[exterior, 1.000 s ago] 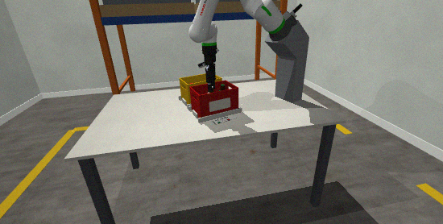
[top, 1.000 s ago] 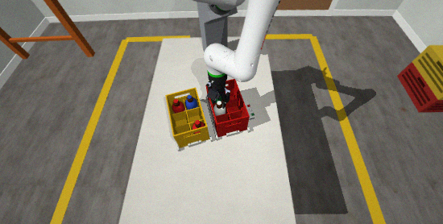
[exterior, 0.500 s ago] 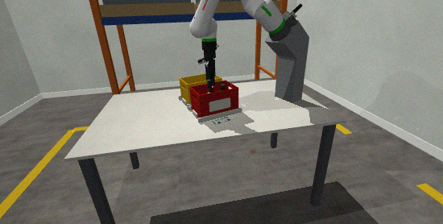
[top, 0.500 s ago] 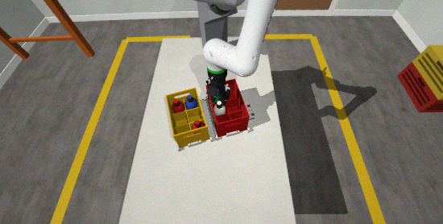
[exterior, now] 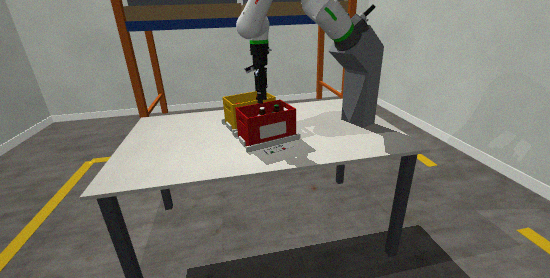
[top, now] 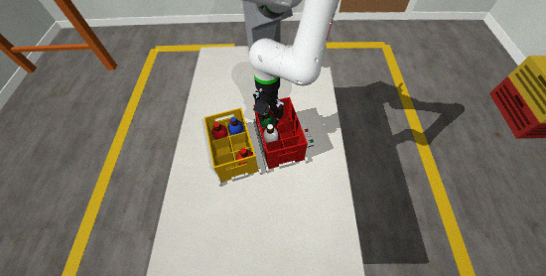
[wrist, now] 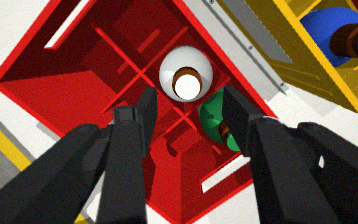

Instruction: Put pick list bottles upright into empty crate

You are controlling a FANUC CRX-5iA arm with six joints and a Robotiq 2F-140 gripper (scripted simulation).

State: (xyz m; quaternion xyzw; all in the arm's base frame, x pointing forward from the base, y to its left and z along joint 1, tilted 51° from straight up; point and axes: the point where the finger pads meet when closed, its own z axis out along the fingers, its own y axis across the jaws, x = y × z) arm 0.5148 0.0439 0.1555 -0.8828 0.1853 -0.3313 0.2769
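Observation:
The red crate (top: 293, 157) (exterior: 245, 130) (wrist: 55, 97) holds an upright white-capped bottle with a white body (top: 270, 135) (exterior: 262, 111) (wrist: 171, 65) and, in the neighbouring compartment, a green bottle (top: 266, 122) (exterior: 276, 108) (wrist: 210, 117). The yellow crate (top: 223, 173) (exterior: 230, 111) (wrist: 300, 85) holds a blue bottle (top: 235, 127) (wrist: 325, 32) and two red bottles, one (top: 219, 131) beside the blue one, one (top: 243, 155) near the front. My gripper (top: 271, 115) (exterior: 261, 100) (wrist: 189, 101) is open and empty above the red crate, over the white and green bottles' side. The pick list (top: 310, 138) (exterior: 275, 150) lies beside the red crate; its lines are too small to read.
The two crates stand side by side in low metal holders on the white table (top: 258, 221) (exterior: 150, 158), with a narrow gap between them. Their walls and dividers rise around the bottles. More crates (top: 521, 102) stand off the table at the far right.

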